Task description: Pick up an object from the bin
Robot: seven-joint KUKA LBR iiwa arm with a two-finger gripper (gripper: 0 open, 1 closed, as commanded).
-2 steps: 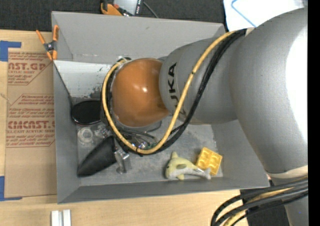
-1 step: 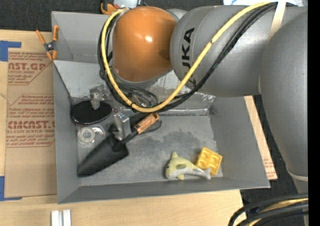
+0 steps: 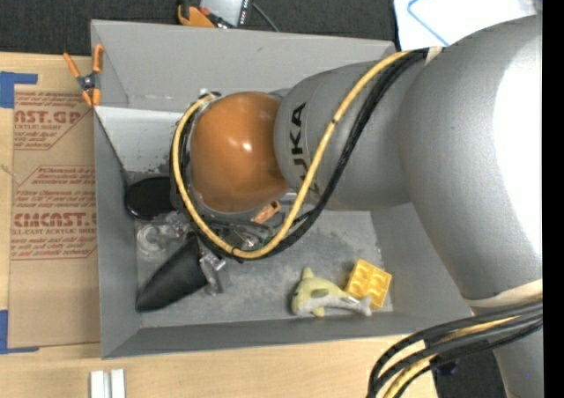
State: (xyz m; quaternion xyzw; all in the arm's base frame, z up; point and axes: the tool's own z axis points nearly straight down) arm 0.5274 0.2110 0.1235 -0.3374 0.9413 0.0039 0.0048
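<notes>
My gripper [image 3: 211, 268] pokes out as a small metal part from under the wrist, low in the bin's left half. It sits right against the wide end of a black cone-shaped thing [image 3: 170, 283] that lies on its side near the front left corner. Whether it touches the cone I cannot tell. Just left of it lies a clear plastic piece [image 3: 153, 238]. Behind that, a black round disc [image 3: 147, 197] rests by the left wall.
A pale yellow-green figure [image 3: 319, 296] and a yellow studded block [image 3: 368, 283] lie on the bin floor at the front right. The arm with its orange dome and yellow-black cables covers the bin's middle and right.
</notes>
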